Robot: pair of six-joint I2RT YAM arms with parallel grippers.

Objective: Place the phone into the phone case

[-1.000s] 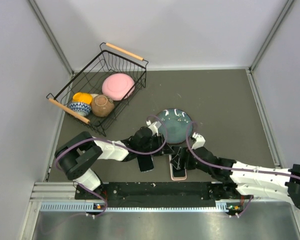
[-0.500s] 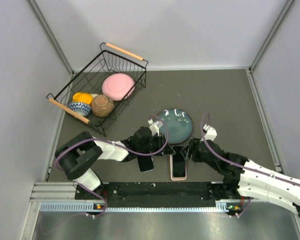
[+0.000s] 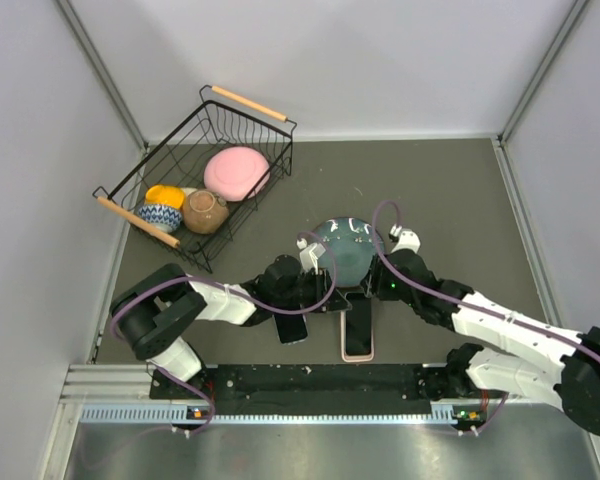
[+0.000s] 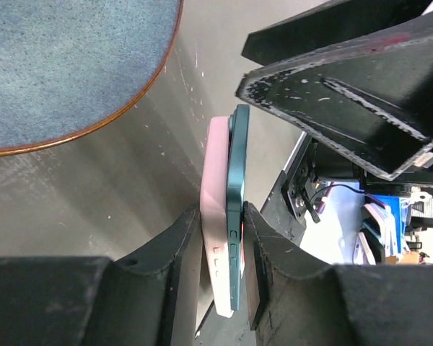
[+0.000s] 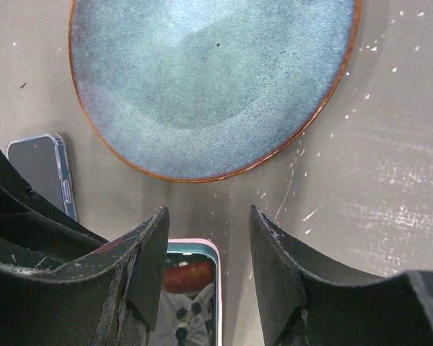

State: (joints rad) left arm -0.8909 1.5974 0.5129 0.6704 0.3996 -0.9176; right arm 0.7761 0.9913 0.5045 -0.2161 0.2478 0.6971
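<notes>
The left gripper (image 4: 220, 213) has its fingers (image 4: 177, 252) drawn narrow. They pinch the phone (image 4: 238, 166) and the pink case (image 4: 215, 166) together as 1 stack, with 1 finger on the case side and the other on the phone side. Seen edge-on there, the phone meets the case at its near end but stands proud of it along the far end, so it does not look fully seated.

The right gripper (image 5: 208, 216) hangs by the same end of the phone with its 2 fingers (image 5: 148, 259) about half spread. The case rim shows in the gap below them, and they grip nothing.

Phone and case are held with one end up off the table (image 3: 450, 190) between the 2 arms, just in front of the blue plate (image 3: 345, 250). A 2nd phone (image 3: 292, 326) in a clear cover lies just to their left, partly under the left arm.

The step in hand looks like seating the phone into the case, with the left fingers steadying the pair. The next move probably calls for the right fingers to come down on the raised part and press it past the rim. The left grip would need to keep the case from sliding or tipping as they push.
</notes>
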